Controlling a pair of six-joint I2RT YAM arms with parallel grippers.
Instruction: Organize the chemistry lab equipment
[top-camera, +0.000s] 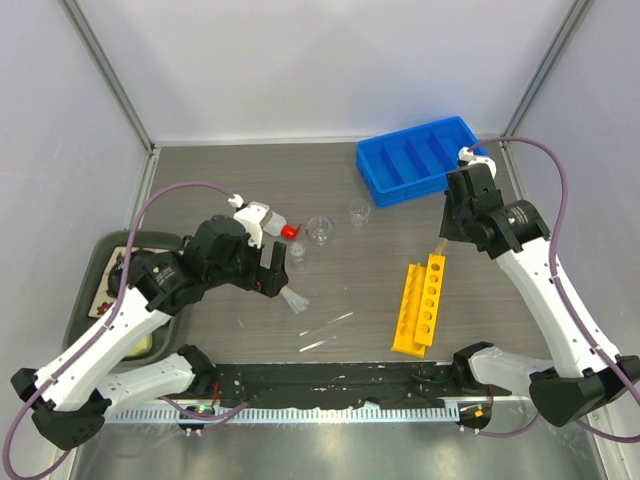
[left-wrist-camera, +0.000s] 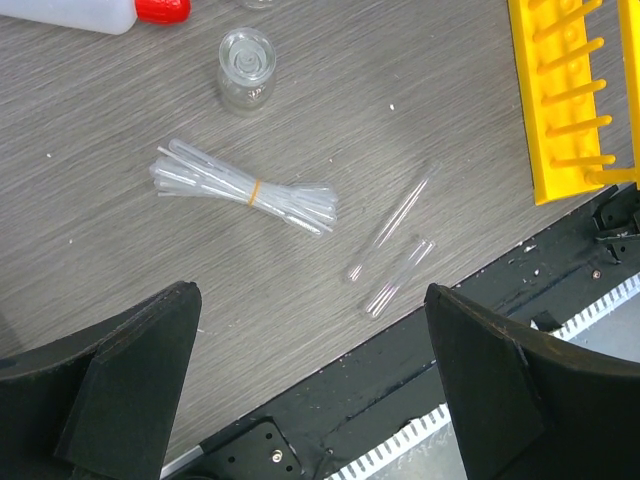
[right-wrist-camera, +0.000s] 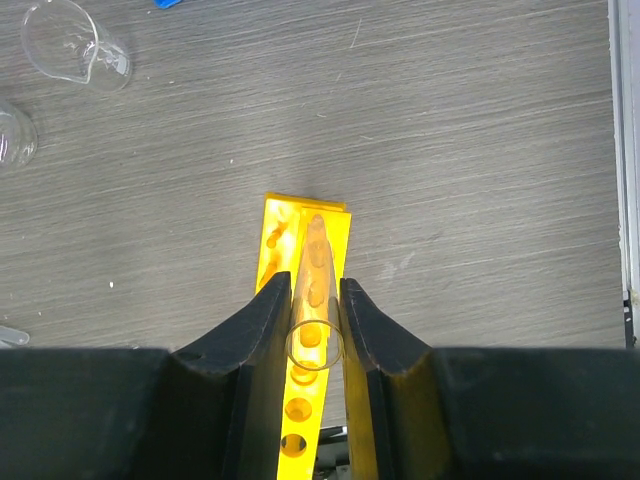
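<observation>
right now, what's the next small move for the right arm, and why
Probably lower the right gripper to seat the clear tube in a hole of the yellow rack: its fingers are shut on the tube, which hangs over the rack's far end, apparently not yet seated.

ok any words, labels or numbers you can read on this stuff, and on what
No readable text in any view.
White squeeze bottle: no label shows.
Glass beakers: any markings too faint to read.
Yellow rack, blue bin: plain.
Clear tube in the right claw: unmarked.
Pale item in the dark green tray: marks too blurred to read.
</observation>
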